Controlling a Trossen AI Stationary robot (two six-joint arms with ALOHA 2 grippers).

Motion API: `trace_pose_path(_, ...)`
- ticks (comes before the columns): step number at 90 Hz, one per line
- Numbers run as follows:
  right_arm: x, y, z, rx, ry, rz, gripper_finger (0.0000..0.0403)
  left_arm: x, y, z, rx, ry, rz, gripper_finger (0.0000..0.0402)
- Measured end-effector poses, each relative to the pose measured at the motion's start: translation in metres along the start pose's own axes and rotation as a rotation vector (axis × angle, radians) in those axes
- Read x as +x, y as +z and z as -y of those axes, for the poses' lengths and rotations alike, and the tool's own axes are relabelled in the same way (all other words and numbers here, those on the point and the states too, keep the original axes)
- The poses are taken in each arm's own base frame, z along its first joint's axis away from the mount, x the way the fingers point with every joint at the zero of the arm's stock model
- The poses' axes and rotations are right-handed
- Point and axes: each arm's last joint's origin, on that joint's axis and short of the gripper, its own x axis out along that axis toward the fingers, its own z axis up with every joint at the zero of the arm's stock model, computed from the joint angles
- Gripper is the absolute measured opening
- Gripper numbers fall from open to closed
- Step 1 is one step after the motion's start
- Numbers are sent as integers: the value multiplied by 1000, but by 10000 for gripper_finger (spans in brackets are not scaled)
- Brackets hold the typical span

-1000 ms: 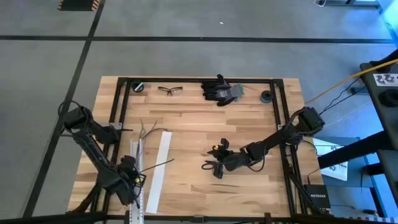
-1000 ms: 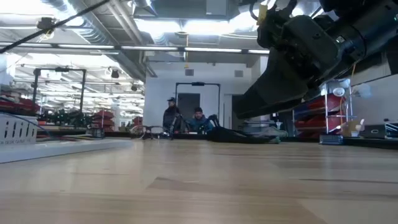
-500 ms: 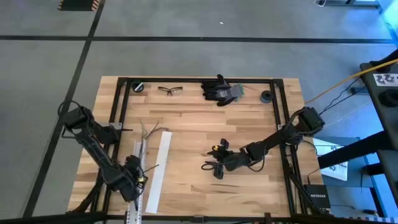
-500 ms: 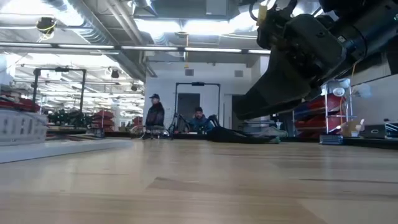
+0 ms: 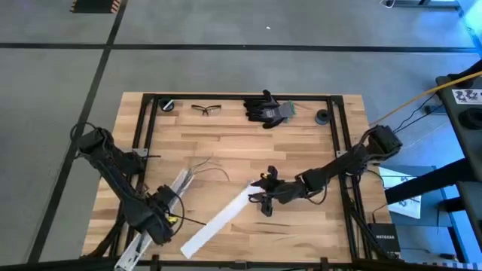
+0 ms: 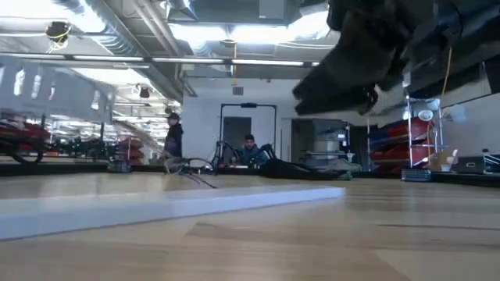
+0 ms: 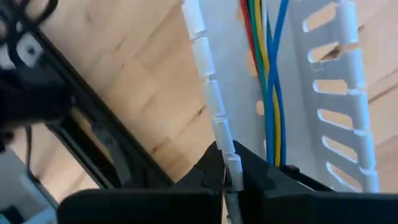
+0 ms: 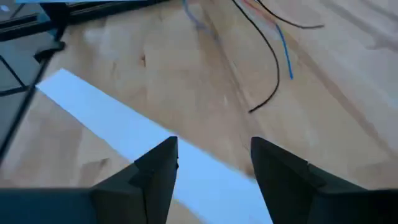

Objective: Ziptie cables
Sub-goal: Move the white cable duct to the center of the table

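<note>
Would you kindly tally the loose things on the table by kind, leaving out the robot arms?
White plastic strips: 2, a slotted channel and a flat cover
Cable bundles: 1
Safety glasses: 1
Work gloves: 1 dark heap, number unclear
Small black round things: 2
Total: 7

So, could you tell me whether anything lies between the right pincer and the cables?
Partly: the flat white strip has its end under the right pincer. Past it, bare table runs to the cables' splayed ends, which trail from the slotted channel clamped by the left pincer.
</note>
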Motion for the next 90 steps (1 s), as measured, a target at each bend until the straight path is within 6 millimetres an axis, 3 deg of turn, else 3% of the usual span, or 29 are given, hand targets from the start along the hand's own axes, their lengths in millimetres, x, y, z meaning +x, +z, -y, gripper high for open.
trace_pose_path(15,-25,11,-7,-27,36,4,189,-2,25,4,171,-30,45,0)
trace_pose_path(41,-62,16,-9,-94,52,-52,189,31,88,4,529,-28,178,0)
trace_pose_path(56,-65,11,-9,-69,43,-95,189,51,122,3,660,-79,245,1)
trace_pose_path(69,-65,5,-5,-84,14,-160,189,70,150,-5,669,-109,306,1)
trace_pose_path(90,-68,5,4,-178,-100,-148,189,98,171,-13,675,-193,346,0)
